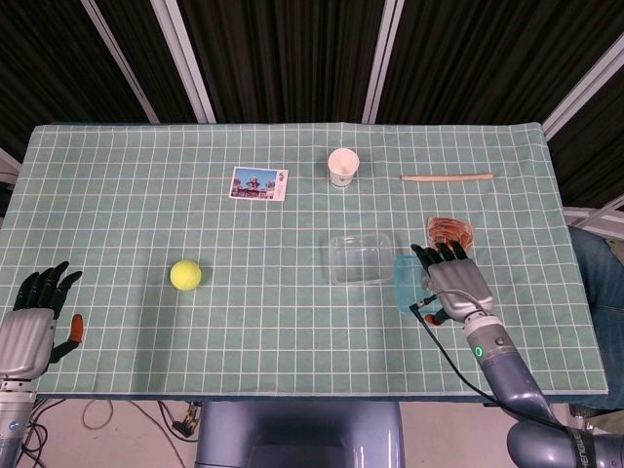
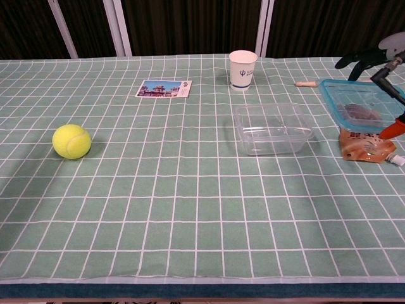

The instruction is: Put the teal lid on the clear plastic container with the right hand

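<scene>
Teal lid (image 2: 357, 103) is held by the right hand (image 1: 451, 285) at the right edge of the chest view, lifted clear of the worktop (image 1: 127, 214) and tilted, with dark fingers (image 2: 355, 58) over its top edge and an orange-tipped thumb (image 2: 395, 128) at its lower right corner. In the head view the lid (image 1: 407, 286) shows only as a narrow teal strip at the left side of that hand, right of centre in the frame. The clear container (image 1: 361, 258) sits open on the worktop just left of the lid; in the chest view the container (image 2: 272, 128) lies centre-right, well apart from the raised lid. A brown pouch (image 2: 365, 144) lies flat on the worktop below the lid at the right edge, and part of it is visible through the lid. A white paper cup (image 1: 343, 167) stands upright in the upper centre of the head view, with a wooden stick (image 1: 447, 177) lying to its right. A postcard (image 1: 258, 183) lies flat left of the cup. A yellow tennis ball (image 1: 185, 275) rests in the left half of the worktop. The left hand (image 1: 34, 317) is at the lower left corner of the head view, over the left part of the worktop, holding nothing, with its fingers extended and slightly apart. The left hand does not appear in the chest view.
</scene>
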Robot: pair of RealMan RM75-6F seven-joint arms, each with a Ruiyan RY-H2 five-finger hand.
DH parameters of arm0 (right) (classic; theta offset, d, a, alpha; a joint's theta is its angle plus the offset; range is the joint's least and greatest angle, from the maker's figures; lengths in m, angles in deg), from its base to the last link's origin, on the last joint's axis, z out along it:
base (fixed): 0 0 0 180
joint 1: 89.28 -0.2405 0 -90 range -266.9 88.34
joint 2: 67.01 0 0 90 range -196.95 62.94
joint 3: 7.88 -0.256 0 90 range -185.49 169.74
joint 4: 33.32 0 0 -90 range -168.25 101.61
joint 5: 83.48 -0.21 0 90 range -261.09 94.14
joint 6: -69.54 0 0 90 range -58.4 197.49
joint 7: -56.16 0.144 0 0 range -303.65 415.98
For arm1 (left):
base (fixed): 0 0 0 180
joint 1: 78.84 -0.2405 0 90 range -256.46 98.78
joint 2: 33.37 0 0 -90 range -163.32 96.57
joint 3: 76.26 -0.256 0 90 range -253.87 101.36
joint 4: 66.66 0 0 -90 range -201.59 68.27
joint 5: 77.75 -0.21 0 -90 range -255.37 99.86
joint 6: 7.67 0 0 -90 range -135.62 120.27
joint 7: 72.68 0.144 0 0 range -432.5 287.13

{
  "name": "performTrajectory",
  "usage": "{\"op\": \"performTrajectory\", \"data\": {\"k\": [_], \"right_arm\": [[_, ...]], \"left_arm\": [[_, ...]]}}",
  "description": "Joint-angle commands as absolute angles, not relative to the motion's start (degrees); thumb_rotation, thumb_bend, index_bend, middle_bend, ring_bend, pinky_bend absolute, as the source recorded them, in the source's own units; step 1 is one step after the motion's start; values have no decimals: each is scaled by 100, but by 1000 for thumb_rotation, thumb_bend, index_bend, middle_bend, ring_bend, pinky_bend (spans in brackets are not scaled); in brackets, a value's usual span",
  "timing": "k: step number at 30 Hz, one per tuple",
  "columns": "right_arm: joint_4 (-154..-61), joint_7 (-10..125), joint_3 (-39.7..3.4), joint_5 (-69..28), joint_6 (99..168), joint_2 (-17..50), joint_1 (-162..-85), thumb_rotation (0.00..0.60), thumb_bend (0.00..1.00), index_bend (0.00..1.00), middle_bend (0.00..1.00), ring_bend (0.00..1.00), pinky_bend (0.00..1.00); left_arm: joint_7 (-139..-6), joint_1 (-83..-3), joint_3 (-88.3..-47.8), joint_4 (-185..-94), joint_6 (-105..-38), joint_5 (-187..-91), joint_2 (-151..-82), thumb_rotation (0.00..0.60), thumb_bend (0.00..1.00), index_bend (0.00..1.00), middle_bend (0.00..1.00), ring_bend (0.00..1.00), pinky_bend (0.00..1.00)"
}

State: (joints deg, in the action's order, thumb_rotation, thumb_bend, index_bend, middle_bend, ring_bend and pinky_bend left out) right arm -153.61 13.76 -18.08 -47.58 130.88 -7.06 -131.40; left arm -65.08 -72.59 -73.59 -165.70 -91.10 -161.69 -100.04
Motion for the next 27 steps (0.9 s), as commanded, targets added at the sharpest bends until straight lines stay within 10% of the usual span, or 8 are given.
{"op": "performTrajectory", "data": {"k": [1, 27], "right_arm": [[-15209, 1082, -2020, -5616, 12853, -657, -13744, 600, 155, 21, 381, 93, 0], [-14160, 415, -2145, -7066, 13445, 962, -15385, 600, 155, 21, 387, 96, 0]], "left_arm": [[-6588, -7235, -7326, -16521, -9141, -16200, -10016, 600, 564, 122, 0, 0, 0], [-6795, -7144, -7199, -16275, -9177, -16185, -10064, 600, 564, 123, 0, 0, 0]]}}
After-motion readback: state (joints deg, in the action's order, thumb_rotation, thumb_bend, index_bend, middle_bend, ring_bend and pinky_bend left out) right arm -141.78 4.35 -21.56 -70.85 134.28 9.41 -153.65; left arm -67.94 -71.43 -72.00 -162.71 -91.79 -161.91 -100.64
